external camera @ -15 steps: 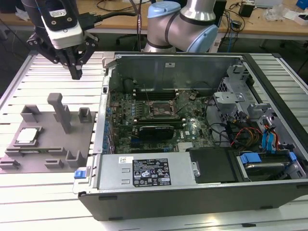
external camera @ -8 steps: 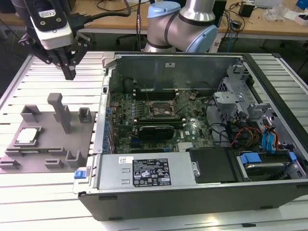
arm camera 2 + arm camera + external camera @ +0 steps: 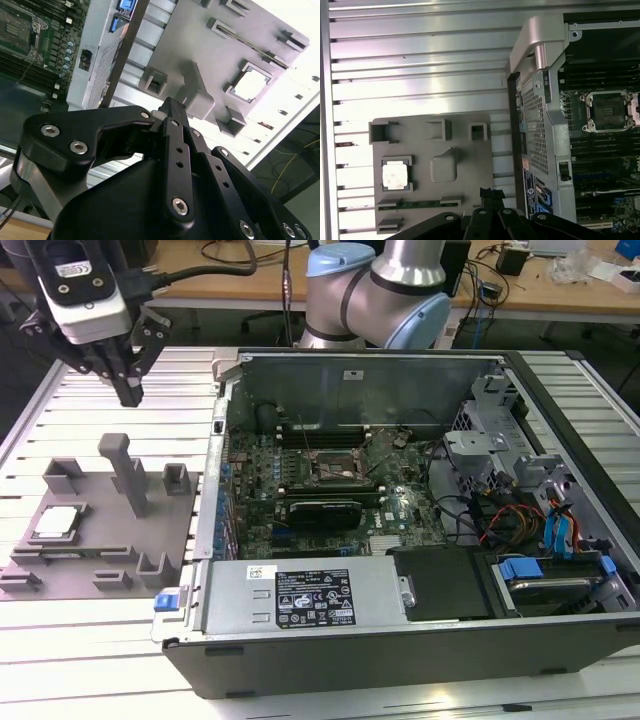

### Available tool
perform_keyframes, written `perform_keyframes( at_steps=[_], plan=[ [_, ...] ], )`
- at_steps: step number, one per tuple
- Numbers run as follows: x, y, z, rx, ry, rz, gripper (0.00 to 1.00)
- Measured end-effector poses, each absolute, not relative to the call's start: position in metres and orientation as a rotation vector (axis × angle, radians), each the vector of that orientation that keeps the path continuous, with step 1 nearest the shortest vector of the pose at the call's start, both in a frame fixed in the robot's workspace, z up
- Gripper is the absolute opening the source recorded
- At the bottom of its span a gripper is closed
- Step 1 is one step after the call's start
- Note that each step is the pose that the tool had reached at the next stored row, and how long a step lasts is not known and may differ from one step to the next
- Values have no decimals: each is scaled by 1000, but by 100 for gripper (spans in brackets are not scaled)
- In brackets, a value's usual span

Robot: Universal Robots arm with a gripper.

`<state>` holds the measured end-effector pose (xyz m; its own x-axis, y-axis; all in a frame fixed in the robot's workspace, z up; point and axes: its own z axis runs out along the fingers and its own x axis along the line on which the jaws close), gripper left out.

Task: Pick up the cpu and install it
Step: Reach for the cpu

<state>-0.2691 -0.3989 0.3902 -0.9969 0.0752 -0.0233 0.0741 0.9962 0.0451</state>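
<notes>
One look at the exterior view: your gripper (image 3: 130,392) hangs in open air above the slatted table (image 3: 60,660), fingers pressed together on nothing. The cpu (image 3: 57,522) lies well apart from it, lower and toward the exterior view's left, in a pocket near the edge of the grey holder (image 3: 100,550). In the second wrist view the gripper tips overlap the holder's post (image 3: 197,95), with the cpu (image 3: 248,85) beyond. The first wrist view gives you the cpu (image 3: 395,176) and the case's socket (image 3: 609,110) together.
</notes>
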Motion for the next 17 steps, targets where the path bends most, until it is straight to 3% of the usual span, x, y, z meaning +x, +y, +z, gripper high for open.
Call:
perform_keyframes(
  at_steps=[17],
  plan=[
    [-299, -399, 387, 117, 3114, 69, 11]
  ],
)
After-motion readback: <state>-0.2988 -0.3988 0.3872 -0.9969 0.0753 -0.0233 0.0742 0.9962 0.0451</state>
